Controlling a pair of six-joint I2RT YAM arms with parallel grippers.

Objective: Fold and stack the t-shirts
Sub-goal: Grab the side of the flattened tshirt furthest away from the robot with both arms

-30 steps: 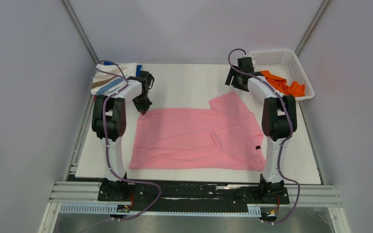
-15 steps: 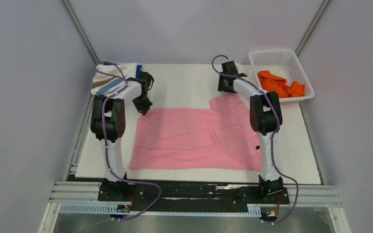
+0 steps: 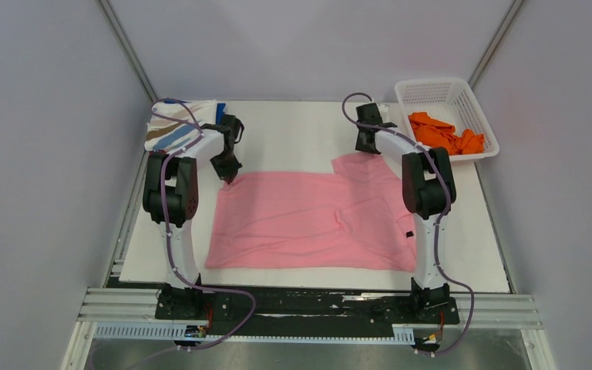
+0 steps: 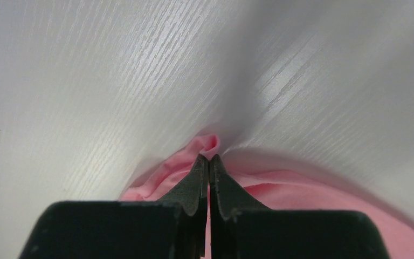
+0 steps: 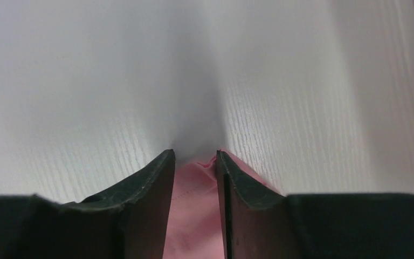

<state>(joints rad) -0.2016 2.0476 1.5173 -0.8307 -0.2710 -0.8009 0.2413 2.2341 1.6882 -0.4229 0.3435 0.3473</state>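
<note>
A light pink t-shirt lies spread flat across the middle of the table. My left gripper is at its far left corner, and the left wrist view shows that gripper shut on a small pinch of pink t-shirt. My right gripper is down at the shirt's far right corner. In the right wrist view the right gripper stands partly open, its jaws either side of the pink t-shirt's edge without clamping it. An orange t-shirt lies crumpled in the basket.
A white lattice basket stands at the far right corner of the table. At the far left corner lies a folded white t-shirt with blue and tan streaks, with a bit of blue cloth beside it. Grey walls close in the table.
My right arm came down onto the pink t-shirt's far right corner, its jaws narrowing. The left arm has not moved.
</note>
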